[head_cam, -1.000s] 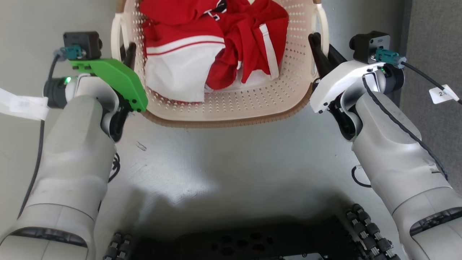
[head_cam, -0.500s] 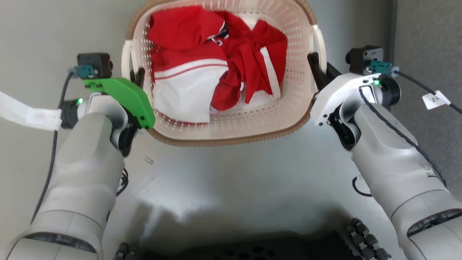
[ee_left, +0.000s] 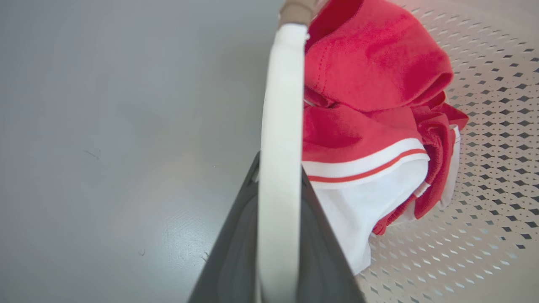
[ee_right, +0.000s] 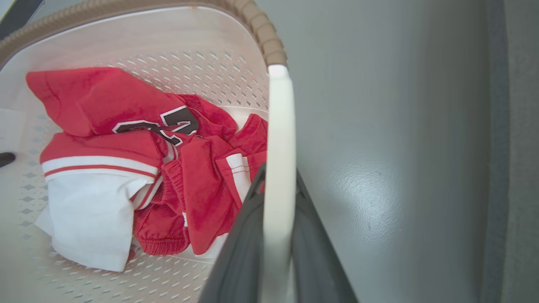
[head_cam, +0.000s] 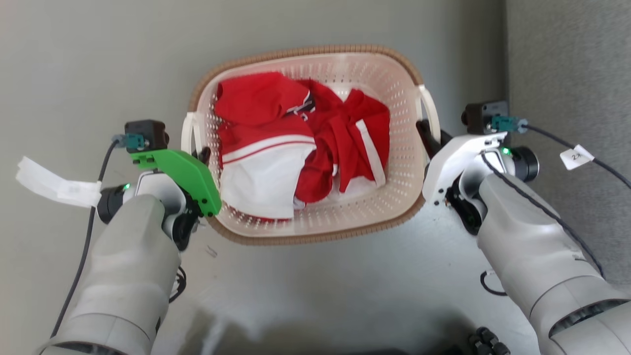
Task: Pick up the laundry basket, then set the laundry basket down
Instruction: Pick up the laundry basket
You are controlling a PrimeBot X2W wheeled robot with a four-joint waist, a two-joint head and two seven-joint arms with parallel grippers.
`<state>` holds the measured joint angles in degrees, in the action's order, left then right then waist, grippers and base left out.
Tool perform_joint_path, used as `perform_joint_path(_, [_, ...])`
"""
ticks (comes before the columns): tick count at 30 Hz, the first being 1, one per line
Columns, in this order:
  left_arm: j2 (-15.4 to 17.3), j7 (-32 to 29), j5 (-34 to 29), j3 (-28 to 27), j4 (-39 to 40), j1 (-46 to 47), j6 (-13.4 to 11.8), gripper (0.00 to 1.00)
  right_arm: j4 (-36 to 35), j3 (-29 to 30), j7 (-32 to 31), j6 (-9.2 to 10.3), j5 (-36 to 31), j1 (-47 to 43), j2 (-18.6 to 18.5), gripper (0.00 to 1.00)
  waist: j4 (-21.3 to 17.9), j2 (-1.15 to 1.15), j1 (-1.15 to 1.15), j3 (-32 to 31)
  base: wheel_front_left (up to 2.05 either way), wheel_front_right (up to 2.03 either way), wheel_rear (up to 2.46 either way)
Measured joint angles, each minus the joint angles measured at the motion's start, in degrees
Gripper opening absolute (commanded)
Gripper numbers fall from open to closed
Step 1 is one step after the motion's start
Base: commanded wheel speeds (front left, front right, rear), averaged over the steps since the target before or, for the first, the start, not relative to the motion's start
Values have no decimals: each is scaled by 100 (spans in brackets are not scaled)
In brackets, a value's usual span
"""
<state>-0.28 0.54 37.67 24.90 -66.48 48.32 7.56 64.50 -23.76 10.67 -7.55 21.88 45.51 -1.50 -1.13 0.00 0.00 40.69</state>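
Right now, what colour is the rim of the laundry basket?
Brown and woven-looking. The rim of the laundry basket shows best in the head view.

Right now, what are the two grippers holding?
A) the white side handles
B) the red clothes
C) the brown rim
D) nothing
A: in the wrist views the left gripper straddles one white handle of the laundry basket, and the right gripper straddles the other handle.

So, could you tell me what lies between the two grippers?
The laundry basket, holding red-and-white clothes, spans that stretch in the head view; the left gripper and right gripper clasp its opposite sides.
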Motion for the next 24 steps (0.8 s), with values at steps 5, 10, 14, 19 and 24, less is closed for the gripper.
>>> perform_joint_path(5, [-25, -92, 70, 43, -76, -145, 1, 0, 202, -23, -125, -15, 104, -69, 41, 0, -29, 0, 0, -332, 0, 0, 0])
perform_joint_path(10, [-56, -209, 176, 91, -143, -313, 1, 0, 357, -47, -226, -20, 196, -238, 70, 0, -55, 0, 0, -659, 0, 0, 0])
perform_joint_path(14, [-65, -309, 225, 105, -169, -463, 1, 0, 460, -82, -326, -51, 241, -331, 96, 0, -74, 0, 0, -920, 0, 0, 0])
perform_joint_path(19, [-71, -411, 364, 129, -215, -633, 1, 0, 537, -143, -426, -52, 290, -496, 116, 0, -102, 0, 0, -1244, 0, 0, 0])
perform_joint_path(24, [-81, -558, 438, 147, -310, -836, 2, 0, 538, -279, -579, -53, 411, -723, 138, 0, -142, 0, 0, -1626, 0, 0, 0])
